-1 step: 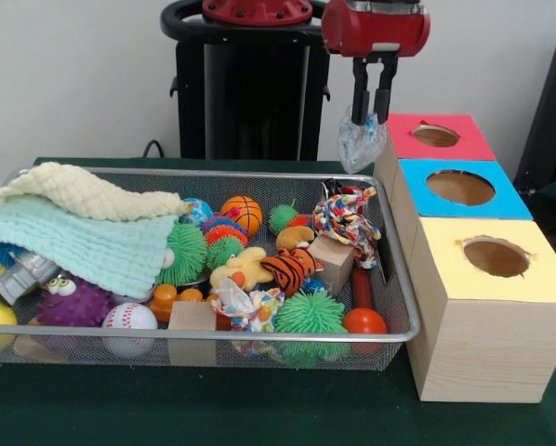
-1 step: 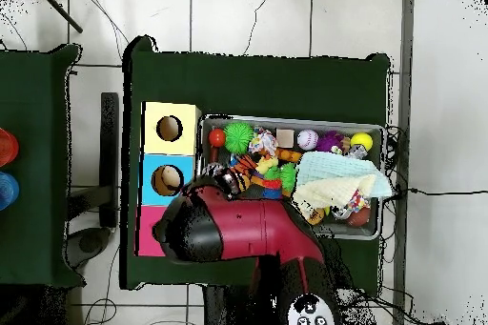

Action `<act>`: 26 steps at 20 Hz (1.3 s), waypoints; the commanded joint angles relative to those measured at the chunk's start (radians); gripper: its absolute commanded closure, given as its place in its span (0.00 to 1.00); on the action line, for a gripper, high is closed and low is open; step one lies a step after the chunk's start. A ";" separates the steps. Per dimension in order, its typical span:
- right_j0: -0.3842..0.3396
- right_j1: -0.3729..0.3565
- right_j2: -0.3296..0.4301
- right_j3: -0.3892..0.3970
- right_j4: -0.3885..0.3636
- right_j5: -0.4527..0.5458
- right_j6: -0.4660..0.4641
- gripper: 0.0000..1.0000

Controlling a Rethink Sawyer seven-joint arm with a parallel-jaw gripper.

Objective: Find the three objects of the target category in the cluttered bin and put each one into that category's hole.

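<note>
My gripper point(image 1: 369, 119) pinches a crumpled clear plastic bag point(image 1: 360, 141), fingers clamped on its top so it dangles free above the wire mesh bin point(image 1: 259, 174), just beside the red-topped wooden box point(image 1: 464, 141); its hole point(image 1: 436, 136) seems the target

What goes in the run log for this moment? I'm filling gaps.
gripper: shut on clear bag | place: above bin corner, beside red box | bag: not yet in hole
</note>
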 commanded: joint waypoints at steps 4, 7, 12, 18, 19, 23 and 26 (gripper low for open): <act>-0.012 0.038 -0.003 -0.055 0.064 -0.030 0.209 1.00; -0.018 0.039 0.005 -0.049 0.066 -0.034 0.199 1.00; -0.025 0.039 0.024 -0.034 0.078 -0.029 0.191 1.00; -0.010 0.046 0.012 -0.038 0.074 -0.025 0.191 1.00; -0.006 0.047 0.011 -0.040 0.074 -0.023 0.191 1.00; -0.001 0.049 0.027 -0.033 0.081 -0.016 0.183 1.00; 0.011 0.044 0.023 -0.032 0.082 -0.008 0.187 1.00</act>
